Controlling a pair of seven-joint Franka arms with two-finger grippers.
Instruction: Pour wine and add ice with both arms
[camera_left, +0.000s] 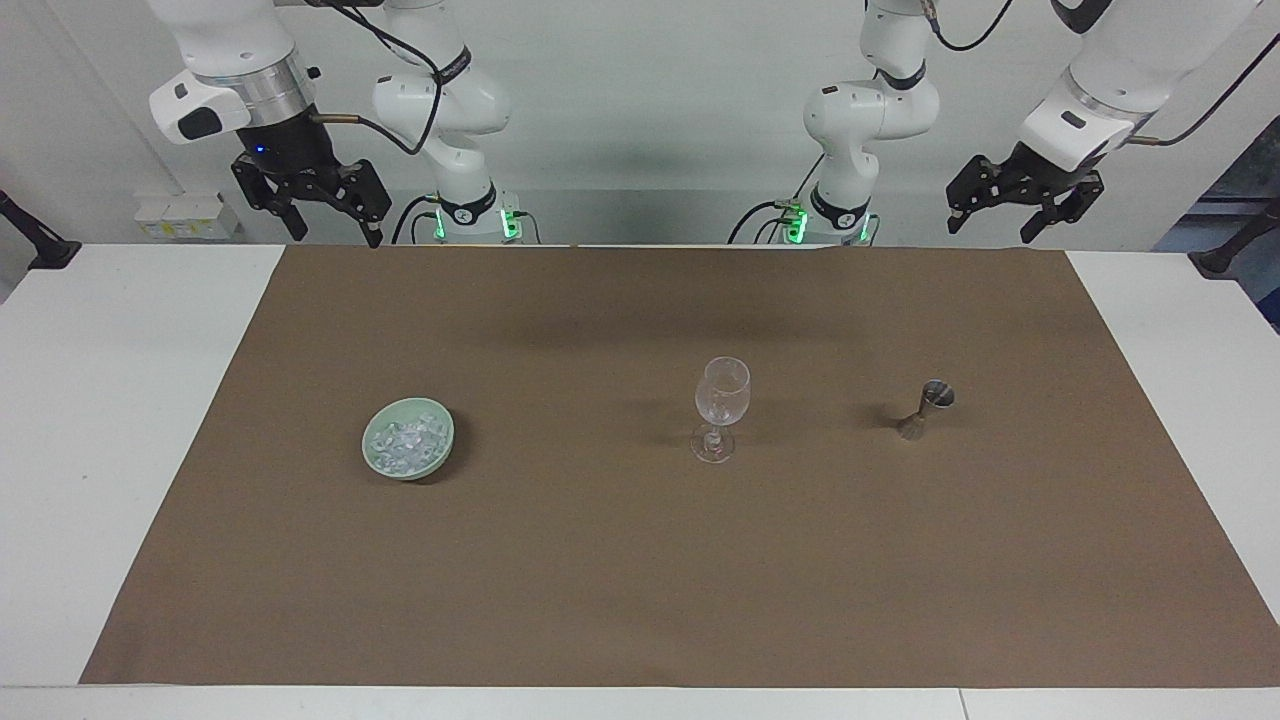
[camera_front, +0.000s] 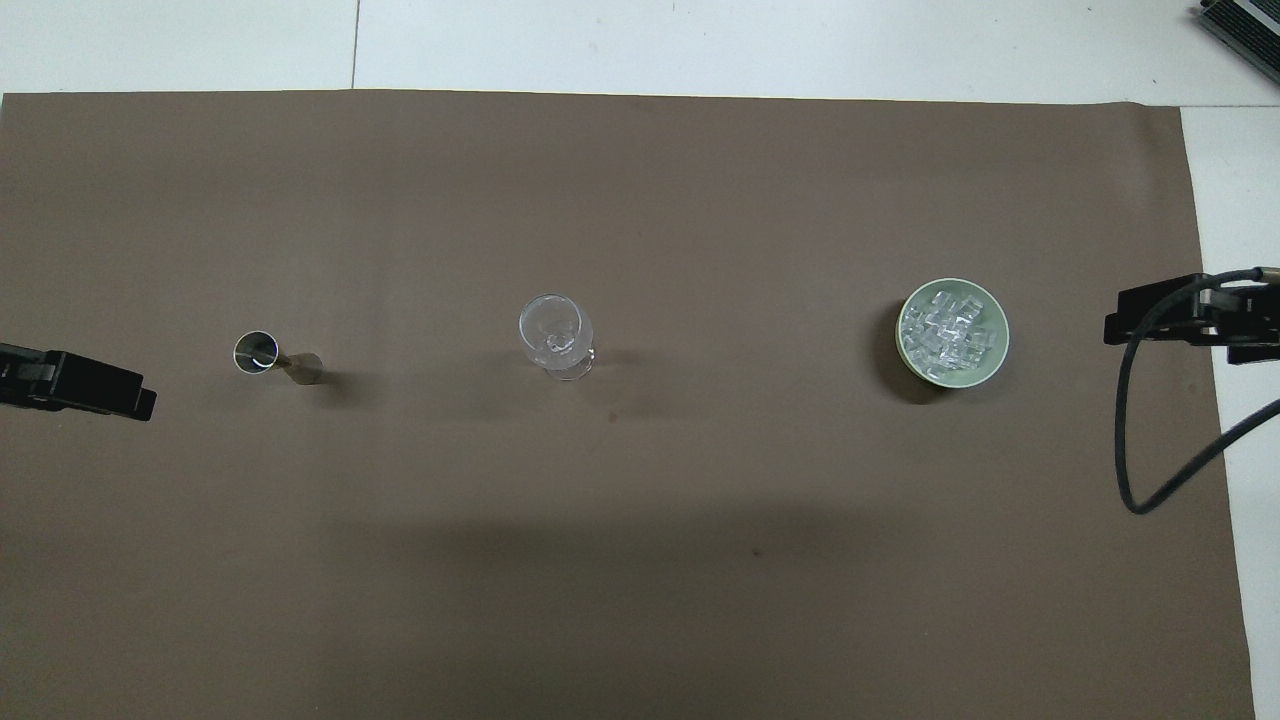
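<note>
A clear stemmed glass (camera_left: 722, 405) (camera_front: 553, 335) stands upright mid-mat. Ice (camera_left: 404, 438) (camera_front: 945, 330) fills a pale green bowl (camera_left: 410, 473) (camera_front: 1003, 338) toward the right arm's end. A small metal jigger (camera_left: 928, 405) (camera_front: 275, 358) stands toward the left arm's end; wine is out of view. Both arms hang raised over the mat's left and right ends. My right gripper (camera_left: 335, 232) (camera_front: 1160, 320) is open and holds nothing. My left gripper (camera_left: 992, 228) (camera_front: 100, 385) is also open with nothing in it.
A brown mat (camera_left: 640, 580) (camera_front: 640, 560) covers most of the white table (camera_left: 100, 450). A black cable (camera_front: 1140, 470) loops down from the right wrist over the mat's edge. Glass, bowl and jigger stand in one row, well apart.
</note>
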